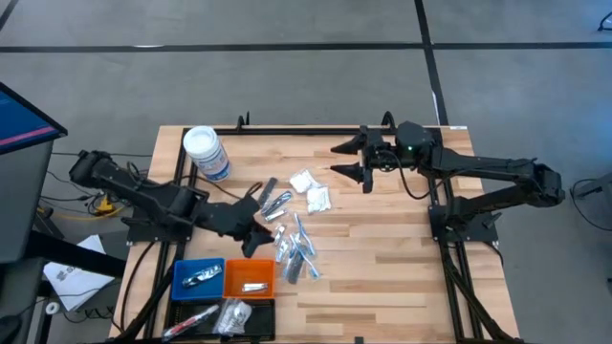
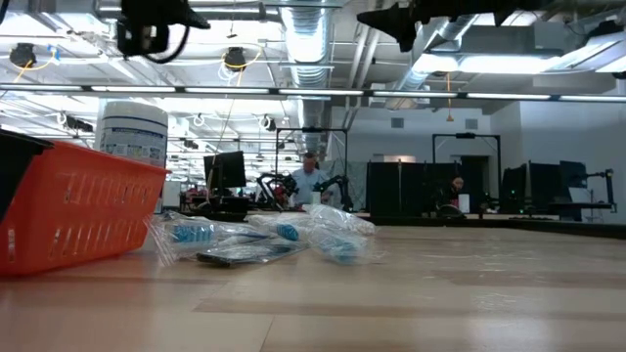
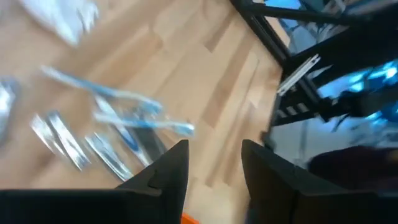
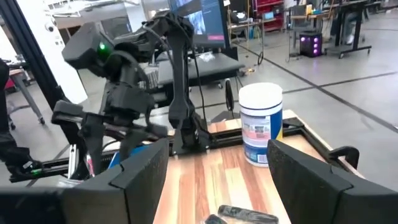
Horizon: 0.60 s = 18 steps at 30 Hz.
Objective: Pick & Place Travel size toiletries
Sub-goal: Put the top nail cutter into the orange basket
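Loosely scattered near the middle of the wooden counter [image 1: 382, 258] lie the travel size toiletries [image 1: 295, 247]: slim silvery-blue sticks in clear wrappers, with two little white packets [image 1: 312, 191] just beyond them toward the far edge. From table height the wrapped pieces [image 2: 293, 235] lie flat in a low heap. The left gripper [image 1: 256, 235] is just beside the sticks on their left, over the counter above the orange tray [image 1: 251, 277]; its fingers [image 3: 171, 171] stand apart with nothing between them, the counter showing through the gap. The orange tray sits between a blue tray [image 1: 198, 278] and the sticks, with a black tray [image 1: 220, 317] nearer the front edge. A white-lidded jar [image 1: 206, 153] stands upright at the far left corner. The right gripper [image 1: 349, 160] waits near the far edge, well apart from the toiletries, its fingers [image 4: 140, 171] spread wide and empty.
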Tool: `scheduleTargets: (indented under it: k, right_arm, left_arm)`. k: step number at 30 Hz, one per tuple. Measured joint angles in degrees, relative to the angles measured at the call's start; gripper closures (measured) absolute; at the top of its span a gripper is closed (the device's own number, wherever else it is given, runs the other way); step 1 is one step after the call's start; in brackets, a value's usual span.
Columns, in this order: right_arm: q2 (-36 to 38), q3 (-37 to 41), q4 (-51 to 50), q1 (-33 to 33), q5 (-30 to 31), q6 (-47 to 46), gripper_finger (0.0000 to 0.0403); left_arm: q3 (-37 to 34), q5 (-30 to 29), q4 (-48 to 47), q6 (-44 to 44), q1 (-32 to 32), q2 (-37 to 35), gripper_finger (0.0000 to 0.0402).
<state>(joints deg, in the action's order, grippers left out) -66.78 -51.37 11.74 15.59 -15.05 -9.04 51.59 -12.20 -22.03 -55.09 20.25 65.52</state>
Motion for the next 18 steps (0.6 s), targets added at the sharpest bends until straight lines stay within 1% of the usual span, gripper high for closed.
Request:
scheduleTargets:
  k: [2, 5, 12, 16, 18]
  right_arm:
    - [0.09, 0.00, -1.27, -0.20, -0.01, 0.00, 0.0137]
    - [0.17, 0.00, -3.16, -0.20, -0.13, -0.01, 0.0137]
    - [0.20, 0.00, -5.75, -0.20, -0.15, -0.48, 0.0137]
    - [1.34, 0.00, -9.34, -0.20, -0.33, 1.17, 0.0137]
    - [2.40, 0.09, -13.06, -0.20, -0.35, 2.33, 0.0137]
  left_arm:
    - [0.00, -0.11, 0.01, 4.34, -0.92, 0.00, 0.0259]
    - [0.00, -0.14, -0.03, 8.33, -2.55, 0.00, 0.0259]
    - [0.00, -2.79, -0.03, 15.80, -6.75, 0.00, 0.0259]
    - [0.04, -3.44, 0.02, 18.80, -9.33, 0.75, 0.0259]
    - [0.04, -3.40, -0.33, 19.37, -10.39, 2.06, 0.0259]
